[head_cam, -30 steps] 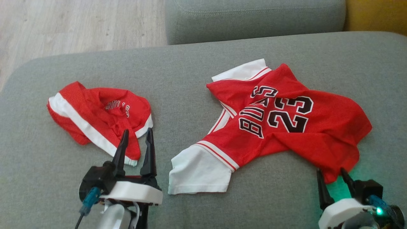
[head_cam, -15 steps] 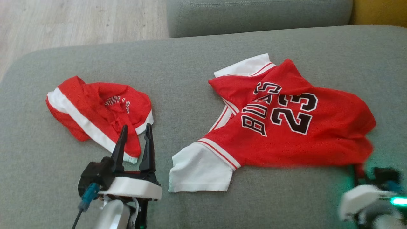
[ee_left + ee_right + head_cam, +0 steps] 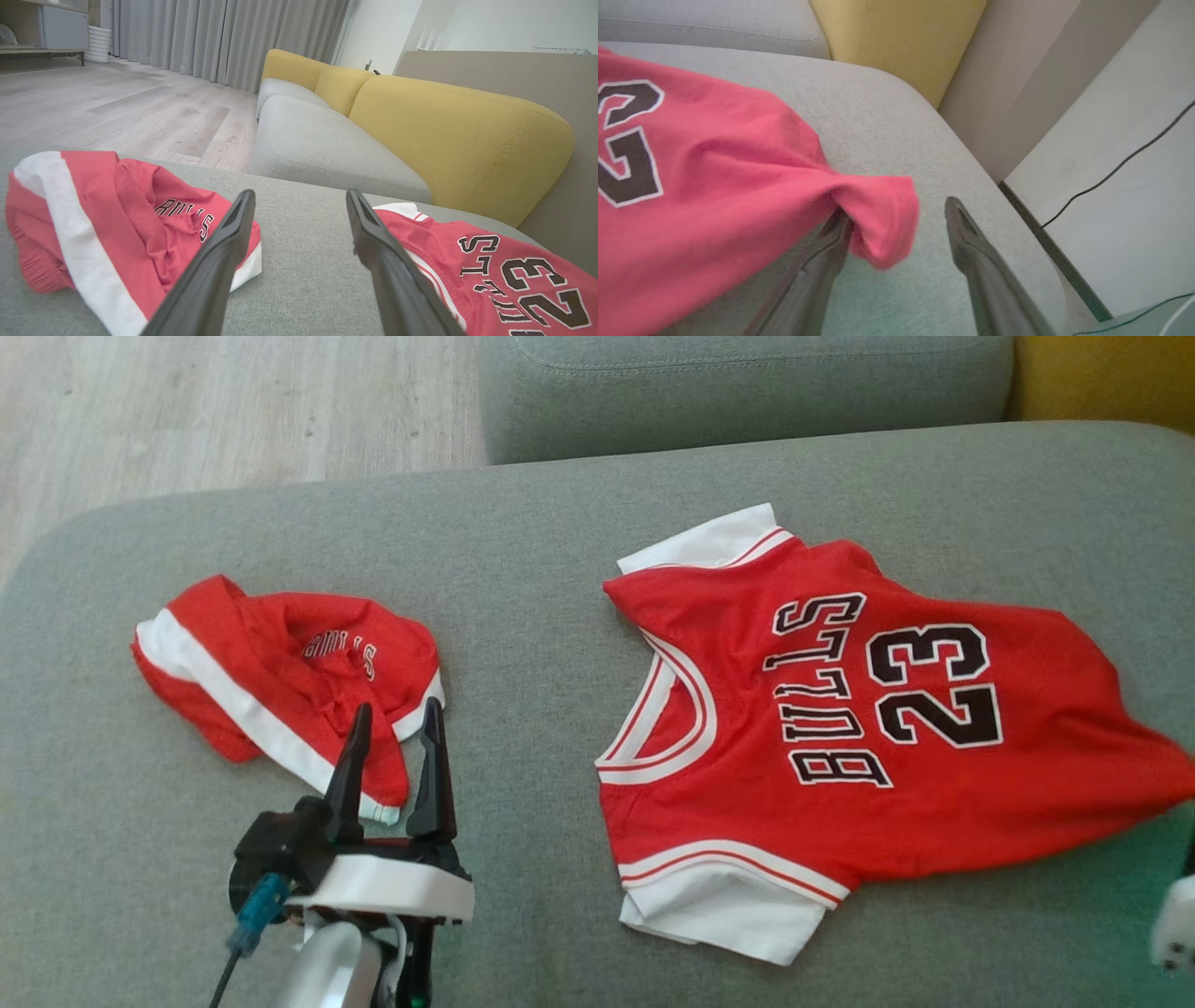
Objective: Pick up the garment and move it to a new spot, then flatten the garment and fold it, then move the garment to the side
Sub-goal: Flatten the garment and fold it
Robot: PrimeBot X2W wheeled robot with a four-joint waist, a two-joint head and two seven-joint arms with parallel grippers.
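The jersey, red with white trim, lies spread face up on the gray sofa seat and occupies the right half of the head view. The lettering BULLS and the number 23 read sideways, the white-trimmed neck opening faces the centre of the frame, and one white sleeve sits at the upper middle, the other at the lower middle. The hem end runs toward the right edge. In the right wrist view, a bunched corner of the jersey rests against the tip of the finger at the left of that view; the right gripper has its two fingers set wide apart, with no clamp on the cloth. The left gripper is at the lower left of the head view, fingers parted, nothing between them. Its tips overlap the lower edge of the crumpled red shorts, which lie at the left, well apart from the jersey. A second gray cushion fills the top centre, a yellow backrest the upper right corner, and pale wood floor the upper left
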